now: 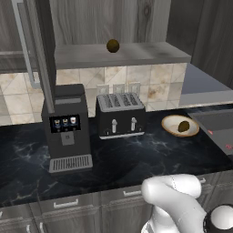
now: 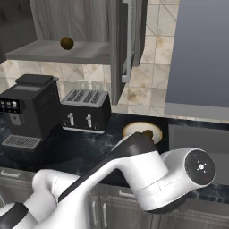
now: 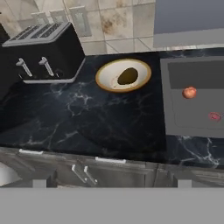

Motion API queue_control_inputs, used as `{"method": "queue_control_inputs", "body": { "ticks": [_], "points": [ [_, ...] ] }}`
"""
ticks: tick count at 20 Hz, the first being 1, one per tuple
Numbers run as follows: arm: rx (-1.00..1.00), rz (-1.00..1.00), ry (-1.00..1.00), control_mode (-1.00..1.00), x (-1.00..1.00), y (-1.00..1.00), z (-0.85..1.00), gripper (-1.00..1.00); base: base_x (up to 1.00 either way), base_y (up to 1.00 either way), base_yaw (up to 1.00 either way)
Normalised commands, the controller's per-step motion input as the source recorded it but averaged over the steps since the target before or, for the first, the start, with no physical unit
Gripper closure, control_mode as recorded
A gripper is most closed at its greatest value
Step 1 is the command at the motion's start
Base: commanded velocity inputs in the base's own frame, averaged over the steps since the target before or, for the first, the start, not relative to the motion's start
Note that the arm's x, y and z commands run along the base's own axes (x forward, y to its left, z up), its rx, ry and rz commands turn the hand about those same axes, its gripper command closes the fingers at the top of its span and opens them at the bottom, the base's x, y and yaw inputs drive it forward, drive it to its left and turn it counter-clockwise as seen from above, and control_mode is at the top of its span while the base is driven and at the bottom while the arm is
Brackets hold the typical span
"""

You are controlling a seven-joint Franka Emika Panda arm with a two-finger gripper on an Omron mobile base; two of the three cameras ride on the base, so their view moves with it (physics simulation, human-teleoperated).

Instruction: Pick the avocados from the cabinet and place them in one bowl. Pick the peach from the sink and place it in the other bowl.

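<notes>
One avocado [image 1: 113, 45] [image 2: 67, 43] rests on the shelf [image 1: 136, 54] of the open cabinet, whose door [image 1: 43, 54] stands swung out. A second avocado [image 3: 127, 76] [image 1: 184, 126] lies in the tan bowl [image 3: 105, 81] [image 1: 170, 122] on the counter, right of the toaster. The orange-red peach [image 3: 189, 92] sits in the grey sink [image 3: 192, 122], right of the bowl. My gripper [image 3: 111, 183] hangs open over the counter's front edge, well short of the bowl, fingertips [image 3: 39, 183] wide apart and empty. The other bowl is out of view.
A black toaster [image 1: 120, 114] [image 3: 43, 48] and a coffee machine [image 1: 67, 127] stand against the tiled wall. A second small reddish thing [image 3: 214, 116] lies in the sink. A grey block [image 1: 205, 86] hangs above the sink. My own arm [image 2: 134, 174] covers the lower right base view.
</notes>
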Motion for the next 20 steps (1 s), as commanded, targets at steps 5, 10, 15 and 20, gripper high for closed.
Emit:
{"method": "queue_control_inputs", "body": {
  "ticks": [5,10,15,20],
  "points": [
    [-0.15,0.01,0.07,-1.0,-0.27,0.79,0.48,-1.0,0.0,0.0,0.0],
    [-0.21,0.0,0.0,-1.0,-0.28,0.62,0.17,-1.0,0.0,0.0,0.0],
    [-0.04,-0.25,-0.06,-1.0,-0.46,0.19,0.01,-1.0,0.0,0.0,0.0],
    [0.0,-0.28,-0.06,-1.0,-0.11,0.44,0.18,-1.0,0.0,0.0,0.0]
  ]
}}
